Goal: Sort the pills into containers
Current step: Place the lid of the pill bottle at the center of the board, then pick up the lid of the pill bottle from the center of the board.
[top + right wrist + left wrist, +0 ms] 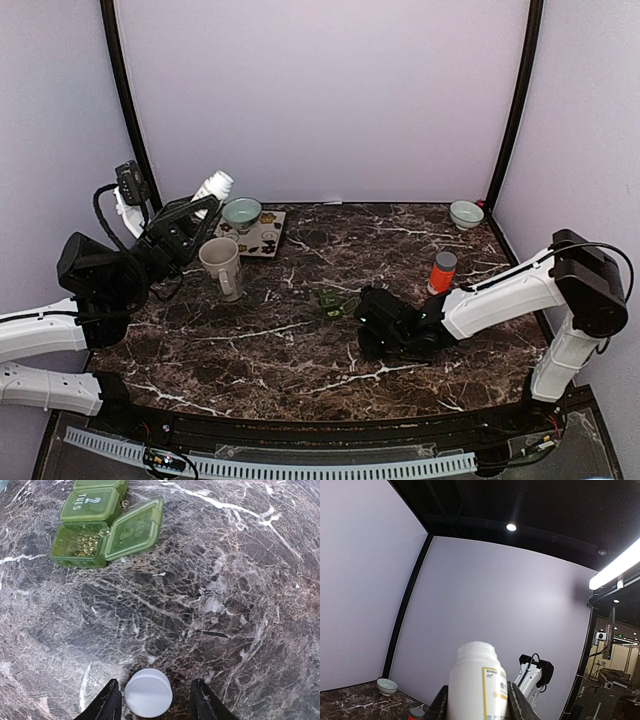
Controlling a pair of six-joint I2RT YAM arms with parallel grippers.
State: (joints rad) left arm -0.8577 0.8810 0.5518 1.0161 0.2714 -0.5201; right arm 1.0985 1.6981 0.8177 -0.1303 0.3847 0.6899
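Observation:
My left gripper (195, 215) is raised at the back left, shut on a white pill bottle (213, 187). In the left wrist view the bottle (476, 685) stands uncapped between the two fingers, its mouth pointing away. A green pill organizer (333, 303) lies mid-table. One compartment (82, 545) is open and holds small yellowish pills, with its lid (134, 527) flipped to the right. My right gripper (372, 322) sits low on the table just right of the organizer. It (156, 700) is open, and the white cap (148, 692) lies flat on the marble between its fingers, with a gap on the right side.
A beige mug (221, 266) stands left of centre. Behind it a teal bowl (241, 211) sits on a patterned mat (262, 236). A red bottle with a grey cap (442, 271) stands at the right, and a small bowl (466, 213) sits at the back right corner.

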